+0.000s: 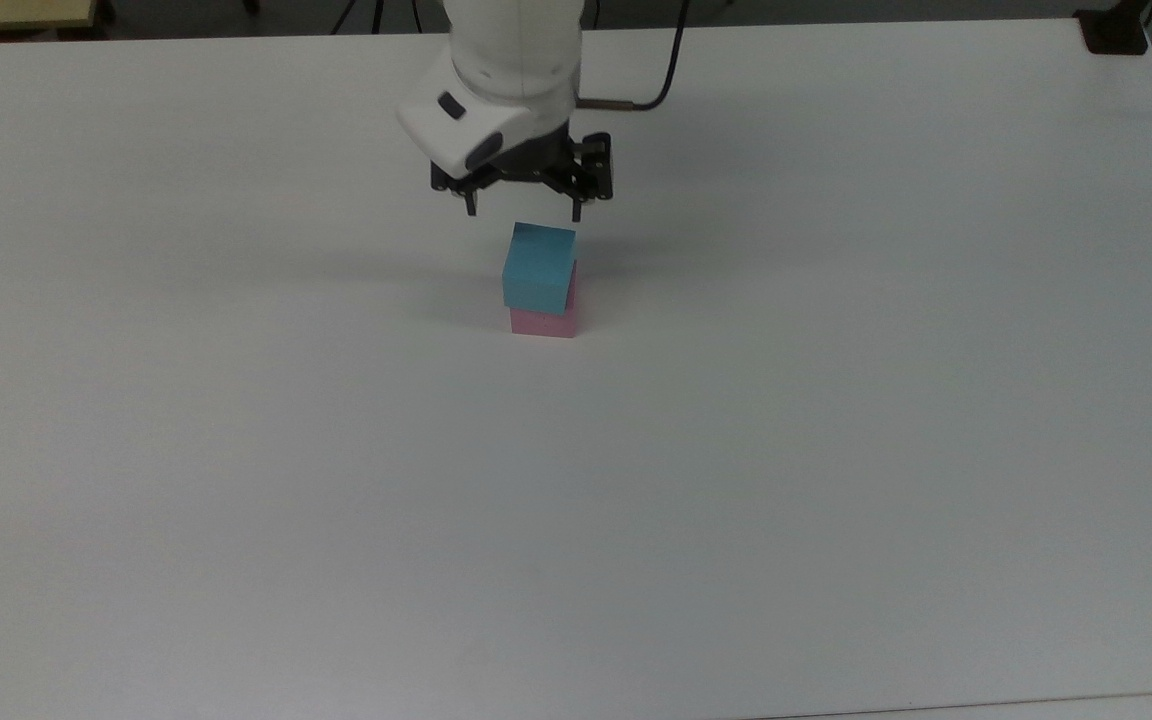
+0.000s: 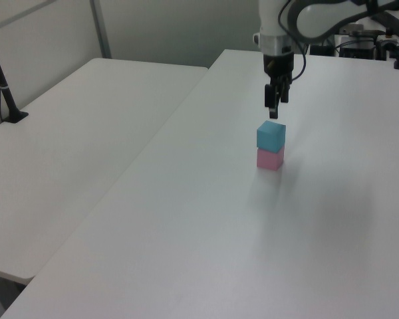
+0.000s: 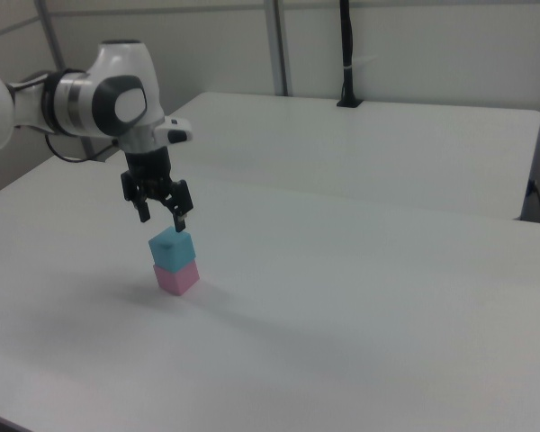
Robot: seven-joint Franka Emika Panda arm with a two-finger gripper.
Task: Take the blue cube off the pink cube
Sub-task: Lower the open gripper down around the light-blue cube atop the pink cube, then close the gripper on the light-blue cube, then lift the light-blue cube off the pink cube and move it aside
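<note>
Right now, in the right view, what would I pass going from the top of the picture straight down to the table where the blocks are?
Robot arm → gripper, open → blue cube → pink cube → table.

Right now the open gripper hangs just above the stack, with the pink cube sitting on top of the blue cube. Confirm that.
Not quite: the order of the stack is reversed. The blue cube sits on top of the pink cube, as the right view shows. The rest holds: the gripper is open and hangs just above the stack.
</note>
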